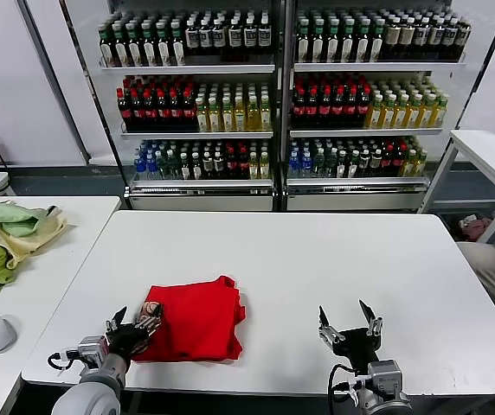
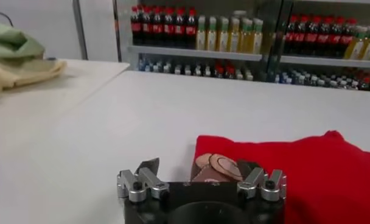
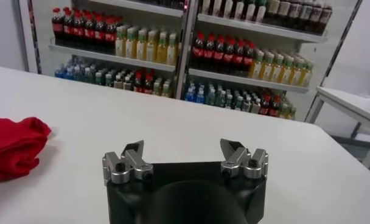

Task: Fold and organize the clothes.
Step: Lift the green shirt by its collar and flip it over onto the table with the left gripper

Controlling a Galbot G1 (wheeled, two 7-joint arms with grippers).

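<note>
- Red T-shirt (image 1: 194,319): already folded into a compact, roughly square bundle; lies on the white counter (image 1: 317,259) near its front edge, about 8 o'clock from the counter's centre. Cartoon print sits at the bundle's left edge.
- Left gripper (image 1: 131,323): jaws released, spread wide, holding nothing. It sits at the shirt's left edge; the fabric lies from 1 to 4 o'clock of it, the right-hand finger over or against the printed edge.
- Long axis: none clear; bundle nearly square.
- Right gripper (image 1: 348,317): jaws released and empty, well apart from the shirt, which lies at its 9 o'clock.
- Judgement: left arm is nearer; the next grasp or nudge likely falls to it.
- Pale green and yellow cloths (image 1: 5,238): on the side table, 10 o'clock, apart.
</note>
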